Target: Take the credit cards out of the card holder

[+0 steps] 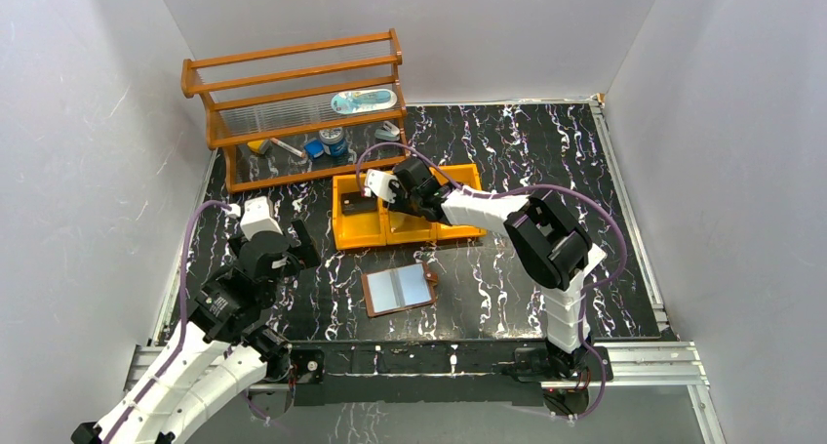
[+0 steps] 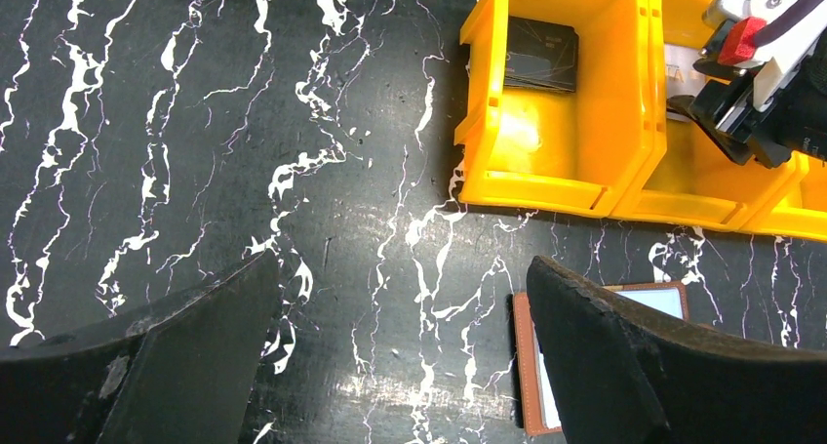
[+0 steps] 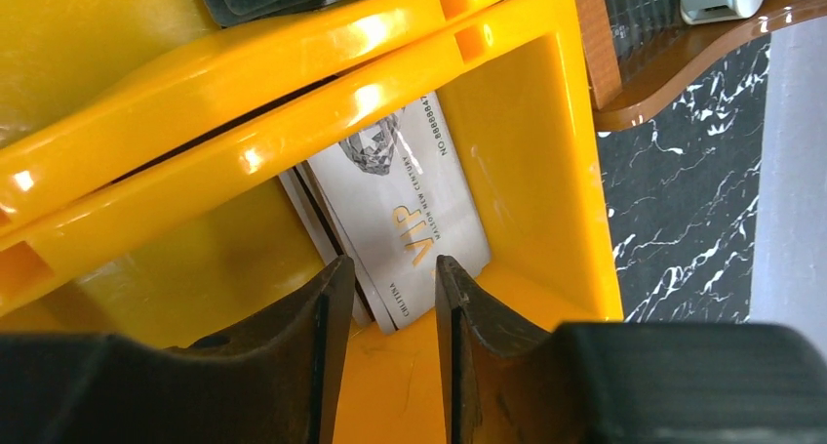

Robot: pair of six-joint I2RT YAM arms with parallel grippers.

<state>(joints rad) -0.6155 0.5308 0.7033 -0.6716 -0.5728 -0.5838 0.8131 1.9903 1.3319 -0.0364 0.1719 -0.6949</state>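
The brown card holder [image 1: 398, 290] lies open on the black marbled table, its pale grey-blue sleeves facing up; its left edge shows in the left wrist view [image 2: 527, 366]. My right gripper [image 1: 371, 192] hangs over the orange tray [image 1: 458, 231]. In the right wrist view it [image 3: 390, 268] is open with a narrow gap, just above a pale credit card marked VIP [image 3: 414, 215] that lies on other cards in a tray compartment. A dark card [image 2: 539, 56] lies in the tray's left compartment. My left gripper [image 2: 400, 302] is open and empty over bare table, left of the card holder.
The orange three-compartment tray [image 2: 546, 161] stands behind the card holder. A wooden shelf rack [image 1: 293, 102] with small items stands at the back left. The right arm's gripper shows at the upper right of the left wrist view [image 2: 751, 93]. White walls close in the table.
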